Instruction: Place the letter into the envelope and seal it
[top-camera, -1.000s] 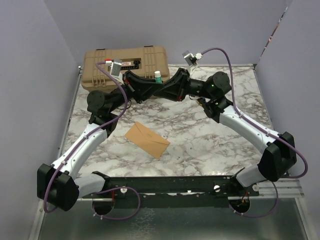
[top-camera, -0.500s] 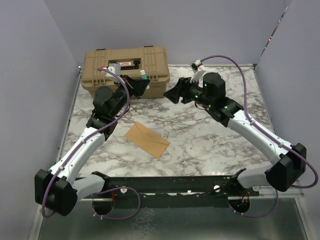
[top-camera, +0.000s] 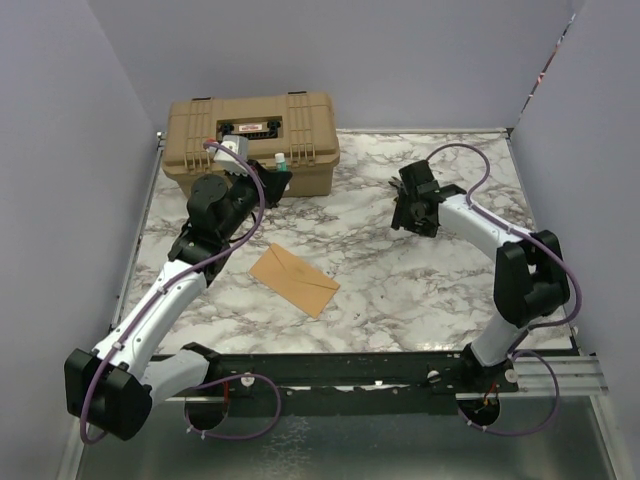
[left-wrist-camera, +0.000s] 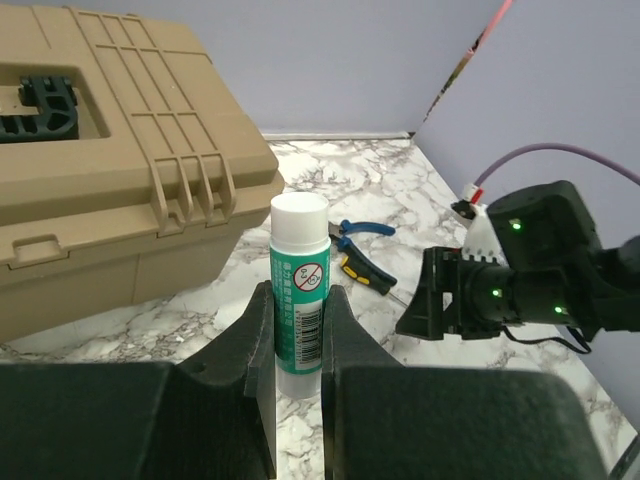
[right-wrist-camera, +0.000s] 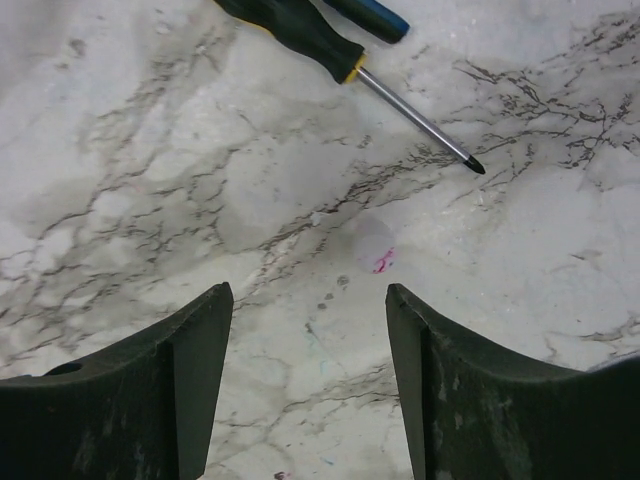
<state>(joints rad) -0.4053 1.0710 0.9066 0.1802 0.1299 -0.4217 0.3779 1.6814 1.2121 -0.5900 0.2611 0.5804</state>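
**Task status.** The envelope (top-camera: 294, 280) lies flat on the marble table (right-wrist-camera: 150, 180), well apart from both pincers. It sits on the arm-base side of them, closer to your left one. You see no separate letter anywhere. It is probably inside already, though the overhead view is too small to confirm this. Judge insertion as done and sealing as the step left.

**Left pincer** (left-wrist-camera: 298, 310). It is pinched on a green glue stick (left-wrist-camera: 299, 270), held upright with the white end up and the fingers clamping its lower body. The tan case (left-wrist-camera: 120, 190) stands just beyond it to its left.

**Right pincer** (right-wrist-camera: 308, 292). Its jaws are spread wide and hold nothing, hanging over bare marble. A black-handled screwdriver (right-wrist-camera: 340, 65) lies ahead of its fingertips, apart from them.
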